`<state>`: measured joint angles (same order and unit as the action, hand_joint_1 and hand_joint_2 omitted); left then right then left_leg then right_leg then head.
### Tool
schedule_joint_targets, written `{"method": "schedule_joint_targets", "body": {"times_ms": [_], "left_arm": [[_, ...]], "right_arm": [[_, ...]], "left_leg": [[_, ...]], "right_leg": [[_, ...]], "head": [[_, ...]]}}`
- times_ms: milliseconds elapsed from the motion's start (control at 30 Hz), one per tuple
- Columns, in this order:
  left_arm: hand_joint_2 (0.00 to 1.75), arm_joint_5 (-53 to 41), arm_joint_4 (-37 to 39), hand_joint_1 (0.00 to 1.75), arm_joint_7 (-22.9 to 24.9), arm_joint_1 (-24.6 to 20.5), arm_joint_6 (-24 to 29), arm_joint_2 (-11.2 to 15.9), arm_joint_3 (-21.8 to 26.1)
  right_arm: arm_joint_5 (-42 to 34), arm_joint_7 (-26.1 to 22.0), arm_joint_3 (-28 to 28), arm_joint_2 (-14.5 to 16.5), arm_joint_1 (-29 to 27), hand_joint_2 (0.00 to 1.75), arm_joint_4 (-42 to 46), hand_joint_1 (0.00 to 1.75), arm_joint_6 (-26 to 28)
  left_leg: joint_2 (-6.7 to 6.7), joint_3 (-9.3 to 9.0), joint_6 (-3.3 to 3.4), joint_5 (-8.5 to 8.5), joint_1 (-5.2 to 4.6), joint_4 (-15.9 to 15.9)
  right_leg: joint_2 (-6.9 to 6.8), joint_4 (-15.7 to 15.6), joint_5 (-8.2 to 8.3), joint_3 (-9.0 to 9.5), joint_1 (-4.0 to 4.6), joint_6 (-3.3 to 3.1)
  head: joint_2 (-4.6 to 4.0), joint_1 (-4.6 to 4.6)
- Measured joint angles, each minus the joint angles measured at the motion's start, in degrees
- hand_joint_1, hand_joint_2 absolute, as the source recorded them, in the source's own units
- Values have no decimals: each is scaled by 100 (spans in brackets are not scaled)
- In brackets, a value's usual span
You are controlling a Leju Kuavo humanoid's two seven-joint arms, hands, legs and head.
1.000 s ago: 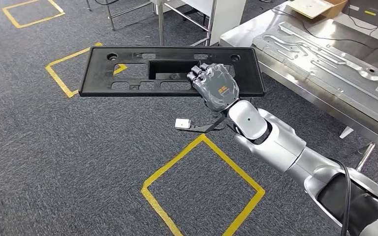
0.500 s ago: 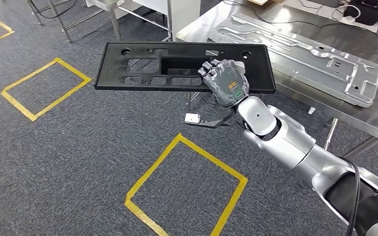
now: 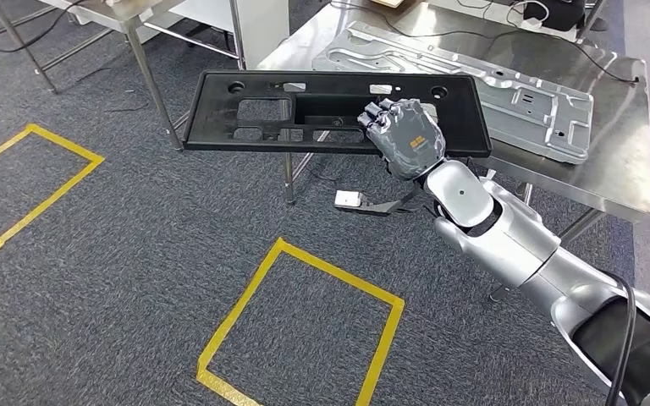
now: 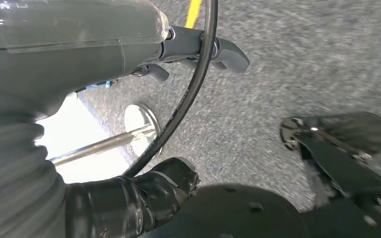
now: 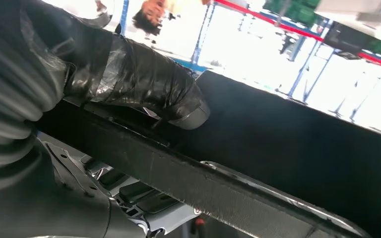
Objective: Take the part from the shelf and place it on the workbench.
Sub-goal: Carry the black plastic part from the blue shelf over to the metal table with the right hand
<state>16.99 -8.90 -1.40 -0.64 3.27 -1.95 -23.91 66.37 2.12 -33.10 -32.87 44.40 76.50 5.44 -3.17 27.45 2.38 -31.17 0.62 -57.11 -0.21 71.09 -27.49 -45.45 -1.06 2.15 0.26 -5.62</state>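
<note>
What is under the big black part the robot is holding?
Under the black part you can see grey carpet and a table leg. Its far right end covers some of the metal workbench.

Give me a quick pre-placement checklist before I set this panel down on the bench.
1. Right hand grips the black panel: ok.
2. Panel held roughly level: ok.
3. Panel over the workbench: not ok, mostly over carpet.
4. Bench free where it lands: not ok, a metal plate lies there.
5. Left hand holding nothing: ok.
6. Grip firmness underneath: cannot tell.
</note>
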Motion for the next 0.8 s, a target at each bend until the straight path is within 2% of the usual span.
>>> {"method": "schedule_joint_targets", "body": {"times_ms": [67,100,133,167,200,233,267,300,333,367,400,433,467,500,533,600,633,667,700,733,767,800], "left_arm": [[175,1,1,0,0,5,-8,0,-1],[175,1,1,0,0,0,-9,1,-2],[175,-1,1,0,1,-11,-11,3,-3],[175,-2,0,0,1,-21,-13,4,-3],[175,-2,-2,0,1,-39,-14,3,-4],[175,-3,-3,0,2,-58,-15,0,-6],[175,-4,-4,0,1,-69,-18,-4,-8],[175,-4,-5,0,-1,-81,-20,-8,-11],[175,-4,-6,0,-2,-86,-22,-10,-16],[175,-4,-7,0,-3,-77,-23,-13,-21],[175,-3,-6,0,-3,-68,-23,-15,-27],[175,-3,-5,0,-2,-58,-23,-15,-33],[175,-3,-4,0,0,-44,-23,-14,-38],[175,-5,-2,0,2,-21,-23,-10,-44],[175,-8,1,0,2,11,-23,-6,-48],[175,-14,27,0,2,101,-23,5,-61],[175,-15,42,0,1,128,-23,10,-68],[175,-15,56,0,4,137,-23,15,-74],[175,-16,62,0,3,116,-23,17,-78],[175,-16,60,0,2,87,-23,9,-81],[175,-14,59,0,4,61,-23,1,-85],[175,-8,57,0,-1,37,-25,-6,-89]], "right_arm": [[-15,-1,7,-35,-16,175,-4,175,-1],[-25,0,14,-48,-24,175,-5,175,-2],[-33,-2,22,-63,-37,175,-1,175,-2],[-39,-4,36,-85,-46,175,6,175,-2],[-44,-6,57,-119,-41,175,20,175,-2],[-49,-7,85,-151,-36,175,45,175,-1],[-53,-3,116,-184,-19,175,67,175,-1],[-57,1,145,-207,2,175,87,175,-1],[-58,5,164,-215,9,175,105,175,-1],[-58,7,173,-221,4,175,109,175,-2],[-58,7,171,-216,-18,175,112,175,-3],[-57,5,163,-210,-56,175,114,175,-4],[-57,5,156,-204,-99,175,115,175,-6],[-58,9,150,-199,-138,175,116,175,-8],[-60,16,148,-199,-176,175,116,175,-10],[-64,33,140,-197,-261,175,109,175,-17],[-64,37,134,-194,-292,175,109,175,-24],[-64,36,133,-202,-317,175,115,175,-31],[-64,33,141,-215,-320,175,130,175,-37],[-64,30,163,-243,-307,175,151,175,-43],[-64,27,195,-279,-287,175,174,175,-45],[-64,22,222,-308,-262,175,190,175,-47]], "left_leg": [[-126,-186,-47,-169,-1,16],[-188,-277,-85,-251,-3,43],[-256,-374,-126,-332,-9,97],[-310,-477,-173,-360,-12,124],[-344,-553,-215,-352,-13,104],[-320,-559,-244,-285,-2,-38],[-210,-447,-268,-146,10,-345],[-68,-222,-282,-41,24,-745],[88,95,-295,-8,36,-1186],[200,426,-308,-94,38,-1551],[249,724,-320,-314,39,-1774],[266,974,-329,-592,37,-1849],[273,1168,-331,-819,33,-1785],[287,1317,-325,-901,27,-1603],[329,1425,-310,-713,21,-1307],[560,1547,-259,406,11,-565],[676,1555,-231,911,-4,-321],[740,1531,-194,1210,-14,-199],[726,1476,-152,1216,-30,-198],[673,1392,-108,1162,-36,-198],[617,1299,-61,1107,-31,-169],[575,1187,-28,1050,-24,-121]], "right_leg": [[-206,-724,489,200,34,-41],[-306,-965,619,286,88,-89],[-367,-1088,682,346,144,-141],[-343,-1089,603,396,178,-190],[-279,-1116,520,491,187,-243],[-199,-1135,462,587,172,-286],[-129,-1152,389,697,145,-333],[-65,-1176,319,811,130,-376],[-3,-1210,242,931,114,-414],[61,-1244,158,1061,101,-441],[144,-1285,65,1207,93,-455],[232,-1325,-32,1371,84,-458],[325,-1363,-134,1542,71,-451],[419,-1397,-240,1718,57,-435],[503,-1429,-354,1890,44,-415],[664,-1473,-592,2159,21,-362],[740,-1496,-719,2265,21,-325],[810,-1518,-802,2359,13,-288],[861,-1495,-813,2414,10,-253],[852,-1388,-748,2402,6,-228],[733,-1137,-589,2291,-1,-203],[547,-785,-438,2079,6,-176]], "head": [[0,5],[1,8],[1,11],[1,14],[1,13],[1,14],[1,15],[1,16],[2,18],[2,19],[3,20],[2,22],[1,22],[1,22],[0,22],[0,20],[0,17],[0,20],[0,23],[2,25],[2,29],[3,26]]}}
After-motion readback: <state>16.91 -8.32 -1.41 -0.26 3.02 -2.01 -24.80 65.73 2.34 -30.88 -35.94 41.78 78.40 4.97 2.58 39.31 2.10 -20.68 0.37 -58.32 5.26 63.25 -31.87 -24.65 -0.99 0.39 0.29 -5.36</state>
